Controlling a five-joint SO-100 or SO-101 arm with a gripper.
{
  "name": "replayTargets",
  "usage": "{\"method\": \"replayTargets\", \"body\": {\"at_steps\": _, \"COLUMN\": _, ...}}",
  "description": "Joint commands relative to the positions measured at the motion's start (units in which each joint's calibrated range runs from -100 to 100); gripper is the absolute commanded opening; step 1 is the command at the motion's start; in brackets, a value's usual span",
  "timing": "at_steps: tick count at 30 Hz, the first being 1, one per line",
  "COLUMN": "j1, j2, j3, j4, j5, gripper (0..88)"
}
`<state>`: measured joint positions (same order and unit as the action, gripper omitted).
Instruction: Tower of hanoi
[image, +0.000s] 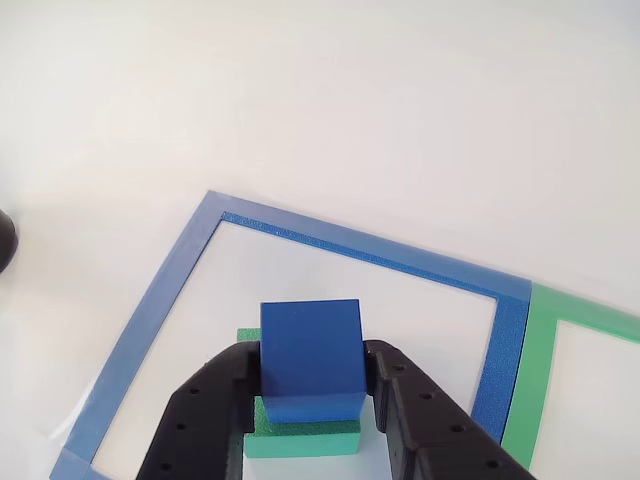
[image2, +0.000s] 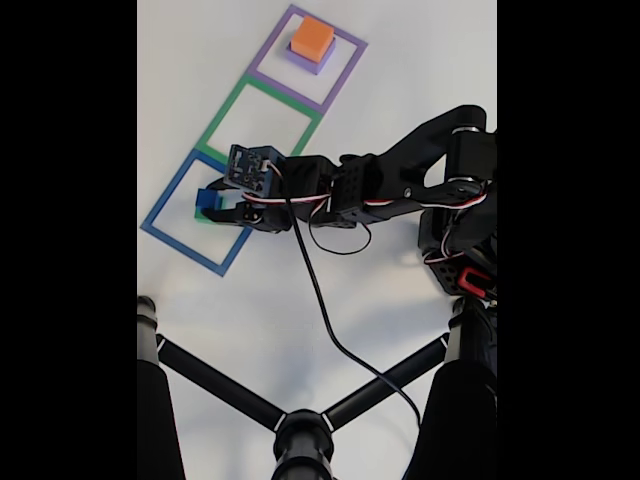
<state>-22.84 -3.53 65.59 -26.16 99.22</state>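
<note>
Black gripper (image: 312, 385) jaws close against both sides of a blue cube (image: 311, 358), which sits on a green block (image: 303, 432) inside the blue tape square (image: 150, 310). Beyond lies the green square (image2: 262, 120), then the purple square (image2: 345, 70) holding an orange cube (image2: 312, 38) on a purple block (image2: 311, 62).

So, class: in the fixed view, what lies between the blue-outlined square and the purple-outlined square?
In the fixed view, the green-outlined square lies between the blue-outlined square and the purple-outlined square, and its inside is bare.
</note>
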Motion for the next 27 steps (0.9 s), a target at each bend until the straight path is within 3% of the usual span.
{"method": "replayTargets", "body": {"at_steps": 1, "j1": 0.08, "j2": -0.24, "j3": -0.85, "j4": -1.65, "j5": 0.78, "gripper": 10.5}}
{"method": "replayTargets", "body": {"at_steps": 16, "j1": 0.99, "j2": -5.13, "j3": -2.94, "j4": 0.54, "j5": 0.78, "gripper": 19.2}}
{"method": "replayTargets", "body": {"at_steps": 21, "j1": 2.44, "j2": -13.86, "j3": -12.02, "j4": 18.59, "j5": 0.78, "gripper": 14.9}}
{"method": "replayTargets", "body": {"at_steps": 27, "j1": 7.17, "j2": -21.39, "j3": -28.56, "j4": 49.35, "j5": -0.87, "gripper": 0.4}}
